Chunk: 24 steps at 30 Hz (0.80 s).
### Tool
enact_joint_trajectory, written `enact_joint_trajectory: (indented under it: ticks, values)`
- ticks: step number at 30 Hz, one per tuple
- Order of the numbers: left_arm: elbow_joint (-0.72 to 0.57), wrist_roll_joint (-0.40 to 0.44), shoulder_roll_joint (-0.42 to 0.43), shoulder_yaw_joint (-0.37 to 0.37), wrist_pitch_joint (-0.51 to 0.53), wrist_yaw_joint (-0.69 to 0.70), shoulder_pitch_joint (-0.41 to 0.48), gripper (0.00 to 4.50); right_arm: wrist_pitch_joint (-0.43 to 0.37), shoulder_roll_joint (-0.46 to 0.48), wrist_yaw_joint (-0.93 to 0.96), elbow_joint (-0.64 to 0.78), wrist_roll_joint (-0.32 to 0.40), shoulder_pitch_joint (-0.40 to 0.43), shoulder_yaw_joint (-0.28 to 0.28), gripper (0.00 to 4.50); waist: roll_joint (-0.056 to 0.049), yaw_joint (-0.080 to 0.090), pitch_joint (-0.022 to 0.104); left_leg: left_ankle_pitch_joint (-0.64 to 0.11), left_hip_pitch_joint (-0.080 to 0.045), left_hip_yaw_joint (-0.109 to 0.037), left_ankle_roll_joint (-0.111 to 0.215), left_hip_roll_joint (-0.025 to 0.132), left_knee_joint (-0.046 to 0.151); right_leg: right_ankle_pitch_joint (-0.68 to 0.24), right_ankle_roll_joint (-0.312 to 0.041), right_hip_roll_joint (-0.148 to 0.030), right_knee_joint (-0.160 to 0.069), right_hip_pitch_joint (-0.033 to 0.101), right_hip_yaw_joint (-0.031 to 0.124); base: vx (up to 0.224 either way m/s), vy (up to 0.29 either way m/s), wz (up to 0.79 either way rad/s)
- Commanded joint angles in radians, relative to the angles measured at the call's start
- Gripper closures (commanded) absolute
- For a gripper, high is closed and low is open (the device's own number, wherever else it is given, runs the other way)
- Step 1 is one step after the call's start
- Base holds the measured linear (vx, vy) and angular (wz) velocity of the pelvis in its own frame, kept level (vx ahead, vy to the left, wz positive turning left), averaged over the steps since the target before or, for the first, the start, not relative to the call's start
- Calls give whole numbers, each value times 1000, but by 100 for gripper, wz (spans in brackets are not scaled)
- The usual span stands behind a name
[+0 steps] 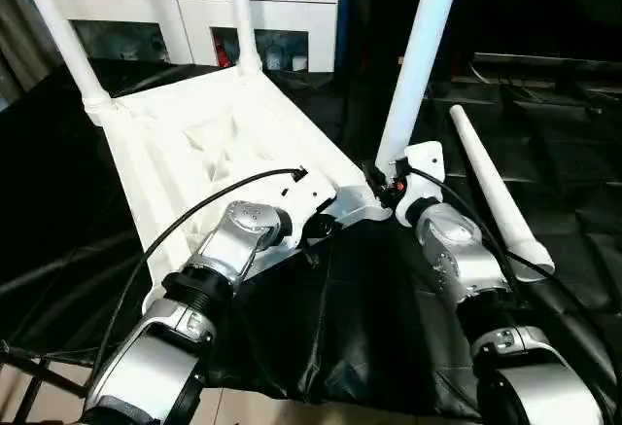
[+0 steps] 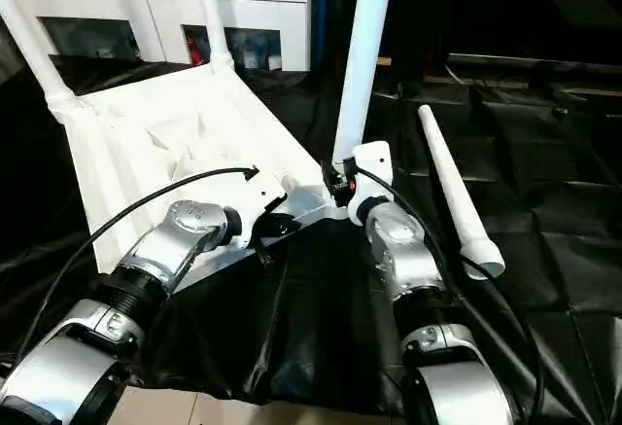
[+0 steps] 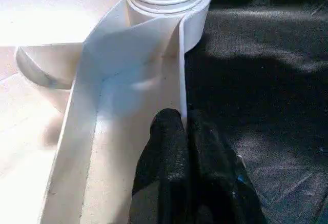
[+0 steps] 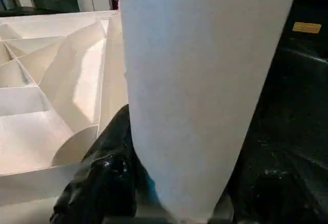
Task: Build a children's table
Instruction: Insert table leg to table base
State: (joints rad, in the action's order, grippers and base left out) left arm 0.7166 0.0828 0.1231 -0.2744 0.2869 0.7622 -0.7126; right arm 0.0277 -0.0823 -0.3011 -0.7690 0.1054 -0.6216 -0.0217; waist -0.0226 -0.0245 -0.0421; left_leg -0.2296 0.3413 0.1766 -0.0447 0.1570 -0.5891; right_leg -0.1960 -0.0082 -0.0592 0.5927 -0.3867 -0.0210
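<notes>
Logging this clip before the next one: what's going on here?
A humanoid robot is putting together a white children's table. The tabletop lies upside down on a black-covered work table, with two legs standing in its far corners. The right gripper holds a third leg upright at the near corner socket, while the left gripper is pinched shut on the tabletop's thin edge wall beside it. The fourth leg lies loose on the black cover to the right.
</notes>
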Motion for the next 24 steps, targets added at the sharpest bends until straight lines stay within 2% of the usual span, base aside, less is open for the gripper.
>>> enact_joint_trajectory:
  ticks: [1, 4, 5, 9, 11, 14, 16, 17, 18, 19, 21, 22, 24]
  values:
    - [-50, -19, -32, -4, -14, 21, -13, 450, -57, 60, -40, -106, 4, 45, 35, 190, 3, 0, 39, -229, 4, -26, 27, 71, 87, -264, -253, -89, -81, 32, 44, 0, 0, 0]
    - [-48, -25, -30, -2, -20, 30, -12, 450, -40, 60, -62, -101, 14, 43, 27, 170, 4, -2, 44, -187, 6, -24, 38, 71, 83, -188, -271, -90, -74, 36, 44, 0, 0, 0]
    - [-48, -26, -29, -1, -22, 32, -12, 450, -37, 59, -68, -100, 17, 42, 24, 146, 4, -3, 43, -171, 7, -24, 45, 70, 82, -165, -276, -89, -73, 37, 43, 0, 0, 0]
    - [-39, -29, -15, -4, -43, 54, -10, 450, -10, 49, -98, -96, 28, 37, 14, 111, 5, -3, 45, -143, 11, -22, 65, 70, 78, -126, -288, -90, -69, 39, 43, 0, 0, 0]
    - [-39, -31, 2, -8, -69, 90, -2, 450, 8, 34, -146, -82, 34, 39, 8, 98, 4, -4, 47, -131, 13, -23, 75, 70, 76, -116, -291, -91, -67, 41, 42, 0, 0, 0]
    - [-49, -40, 33, -22, -117, 177, 11, 450, 25, -6, -226, -43, 29, 55, 28, 59, 4, -8, 52, -77, 15, -21, 103, 68, 68, -24, -305, -90, -58, 44, 42, 0, 0, 0]
    - [-52, -45, 49, -30, -145, 224, 17, 450, 31, -29, -276, -20, 26, 66, 42, 59, 1, -9, 54, -52, 12, -18, 119, 70, 65, 43, -325, -88, -51, 41, 41, 0, 0, 0]
    - [-53, -46, 52, -31, -148, 232, 18, 450, 31, -34, -286, -16, 25, 68, 45, 59, 2, -14, 58, -35, 11, -18, 129, 71, 62, 79, -335, -90, -44, 44, 40, 0, 0, 0]
    - [-53, -50, 63, -38, -159, 268, 21, 450, 36, -56, -331, -2, 20, 78, 61, 59, 1, -19, 59, -12, 8, -15, 143, 72, 58, 116, -344, -88, -39, 39, 38, 0, 0, 0]
    - [-53, -51, 65, -39, -161, 276, 22, 450, 37, -61, -341, 1, 19, 80, 64, 59, 3, -19, 59, -3, 11, -17, 150, 71, 58, 127, -345, -87, -37, 42, 37, 0, 0, 0]
    - [-45, -52, 89, -52, -190, 337, 23, 450, 40, -101, -436, 25, 15, 98, 92, 59, -7, -21, 57, -2, 11, -17, 160, 74, 57, 122, -350, -89, -37, 40, 35, 0, 0, 0]
    - [-38, -56, 102, -56, -206, 375, 21, 450, 34, -130, -514, 51, 23, 114, 111, 59, -2, -25, 56, -8, 12, -14, 163, 72, 55, 118, -349, -87, -37, 42, 34, 0, 0, 0]
    - [-34, -58, 110, -58, -216, 397, 20, 450, 29, -147, -563, 67, 29, 124, 121, 59, -5, -38, 56, -11, 12, -12, 171, 78, 53, 119, -346, -87, -35, 43, 31, 0, 0, 0]
